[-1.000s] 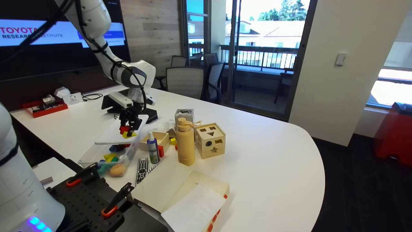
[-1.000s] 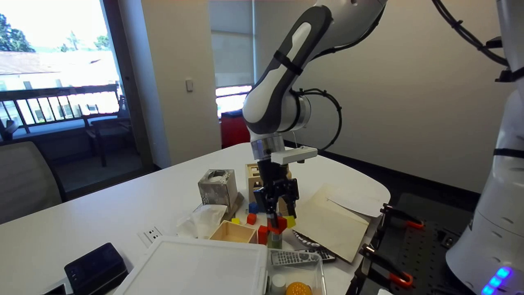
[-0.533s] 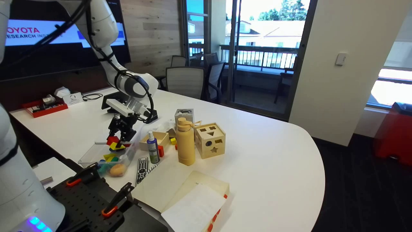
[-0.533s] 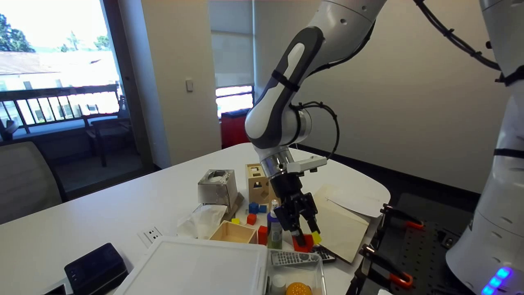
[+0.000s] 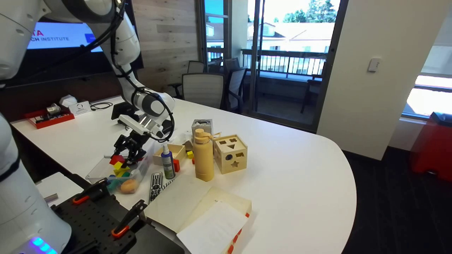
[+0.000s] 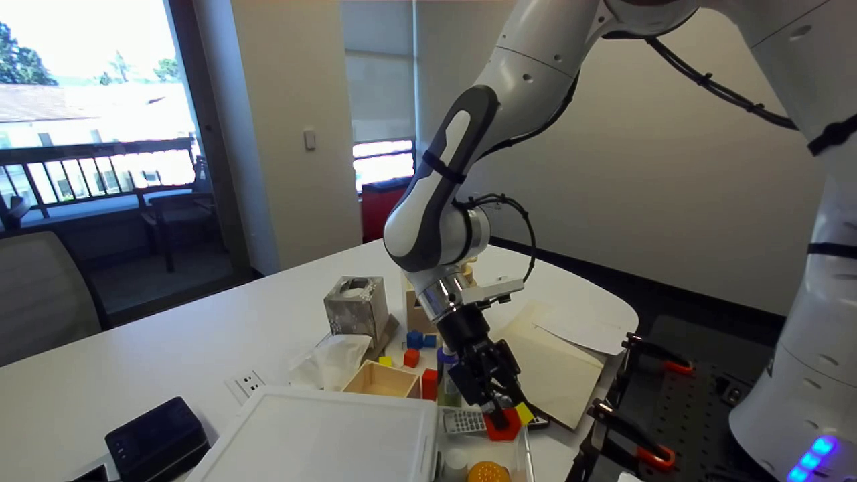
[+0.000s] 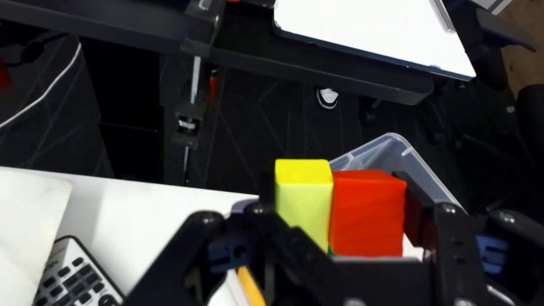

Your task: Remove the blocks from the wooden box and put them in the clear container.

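- Your hand (image 7: 340, 208) gripped a yellow block (image 7: 303, 202) and a red block (image 7: 368, 214) together, pressed side by side.
- You held both over the clear container (image 5: 143, 172); you could not tell whether they touched anything inside.
- Inside the clear container lay an orange round piece (image 6: 489, 472) with a white round piece (image 6: 456, 460) just beside it.
- The wooden box (image 5: 231, 155) stood on the bench (image 5: 293, 176) near the yellow bottle (image 5: 204, 157), well apart from your hand.
- In an exterior view, loose blue blocks (image 6: 415, 340), a red cube (image 6: 412, 358) and a small yellow cube (image 6: 385, 361) lay between the wooden box and an open wooden tray (image 6: 381, 383).
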Controlling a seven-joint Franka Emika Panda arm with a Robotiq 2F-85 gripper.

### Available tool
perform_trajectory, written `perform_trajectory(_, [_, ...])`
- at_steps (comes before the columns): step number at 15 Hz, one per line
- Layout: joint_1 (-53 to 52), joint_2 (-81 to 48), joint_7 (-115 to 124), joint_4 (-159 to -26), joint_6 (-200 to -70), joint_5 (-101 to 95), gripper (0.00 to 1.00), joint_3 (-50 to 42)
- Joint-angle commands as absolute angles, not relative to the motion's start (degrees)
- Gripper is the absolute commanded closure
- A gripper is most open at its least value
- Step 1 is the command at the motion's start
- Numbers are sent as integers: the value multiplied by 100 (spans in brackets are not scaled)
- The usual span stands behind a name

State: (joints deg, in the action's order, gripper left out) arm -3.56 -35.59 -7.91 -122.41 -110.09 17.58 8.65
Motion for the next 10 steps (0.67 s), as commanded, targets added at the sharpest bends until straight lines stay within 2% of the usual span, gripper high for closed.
perform_trajectory(1, [-415, -3732, -751, -11995, -11142, 1777, 58, 904])
perform_trajectory(4, [-479, -3848, -693, -11883, -11159, 1730, 58, 907])
perform_trajectory(5, [-500, -3837, -658, -11895, -11229, 1744, 13, 902])
perform_trajectory(7, [-545, -3856, -579, -11870, -11275, 1718, 2, 880])
perform_trajectory(10, [-549, -3780, -571, -11878, -11289, 1730, 0, 886])
